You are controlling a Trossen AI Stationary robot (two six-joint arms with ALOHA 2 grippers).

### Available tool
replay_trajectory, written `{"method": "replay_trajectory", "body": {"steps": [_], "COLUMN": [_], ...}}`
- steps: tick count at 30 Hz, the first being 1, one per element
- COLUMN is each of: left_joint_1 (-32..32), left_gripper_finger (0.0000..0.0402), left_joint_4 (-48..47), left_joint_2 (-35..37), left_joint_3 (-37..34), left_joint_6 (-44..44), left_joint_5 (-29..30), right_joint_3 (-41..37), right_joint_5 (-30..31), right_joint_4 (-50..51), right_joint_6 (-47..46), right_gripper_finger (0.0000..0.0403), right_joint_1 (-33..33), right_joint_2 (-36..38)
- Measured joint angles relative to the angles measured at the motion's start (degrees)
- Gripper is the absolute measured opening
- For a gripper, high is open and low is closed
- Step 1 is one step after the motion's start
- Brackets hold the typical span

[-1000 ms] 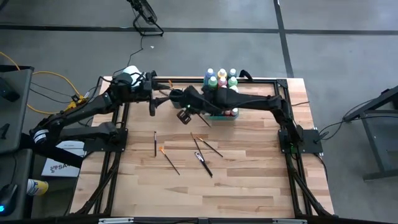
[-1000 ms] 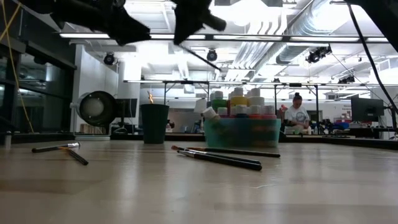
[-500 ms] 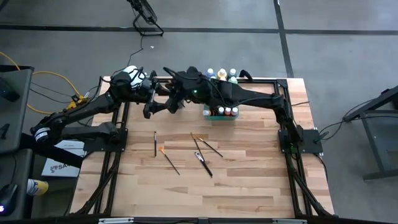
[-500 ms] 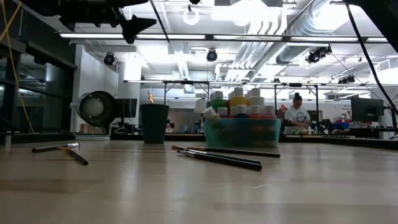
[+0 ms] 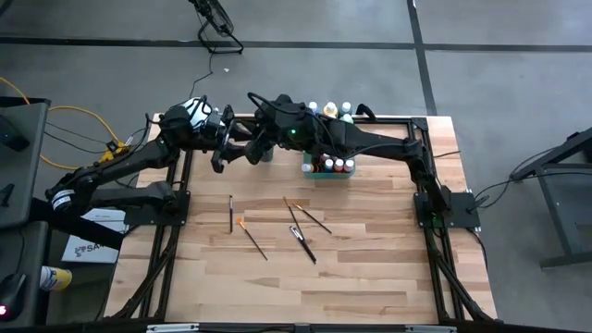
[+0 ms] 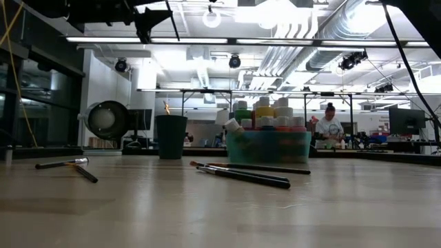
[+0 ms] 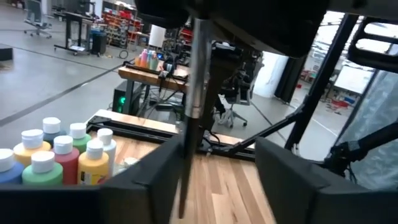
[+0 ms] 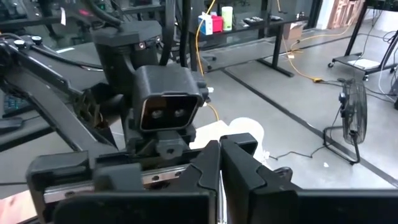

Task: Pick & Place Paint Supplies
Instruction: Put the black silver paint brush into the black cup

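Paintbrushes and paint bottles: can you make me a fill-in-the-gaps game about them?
The right gripper is shut on a thin ____. The left gripper is ____, with one finger on either side of it. The paint bottles have ____ caps. More brushes lie on the wooden ____.
Missing words: paintbrush, open, white, table.

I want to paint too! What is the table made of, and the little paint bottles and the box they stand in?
The table looks like pale wood: plank strips and grain show, with a dull sheen. The paint bottles seem to be smooth plastic, slightly glossy, with white caps. The box, a green tray, looks like see-through plastic, since light and blurred shapes show through its wall.
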State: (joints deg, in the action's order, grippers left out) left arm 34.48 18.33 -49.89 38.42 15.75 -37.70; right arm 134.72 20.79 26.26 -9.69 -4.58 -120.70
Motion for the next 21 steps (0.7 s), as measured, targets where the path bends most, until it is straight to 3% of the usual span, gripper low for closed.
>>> {"method": "replay_trajectory", "body": {"steps": [11,21], "left_joint_1": [0.01,0.00], "left_gripper_finger": [0.0016,0.0006], "left_joint_4": [-0.03,-0.40], "left_joint_2": [0.00,0.00], "left_joint_3": [-0.03,-0.03], "left_joint_6": [0.02,-1.07], "left_joint_5": [1.44,1.76], "right_joint_3": [0.00,-0.02], "right_joint_5": [-0.39,-0.37], "right_joint_4": [0.00,0.04], "right_joint_6": [-0.55,-2.77], "right_gripper_finger": [0.0003,0.0011], "right_joint_1": [0.02,0.09], "right_joint_2": [-0.04,-0.04]}}
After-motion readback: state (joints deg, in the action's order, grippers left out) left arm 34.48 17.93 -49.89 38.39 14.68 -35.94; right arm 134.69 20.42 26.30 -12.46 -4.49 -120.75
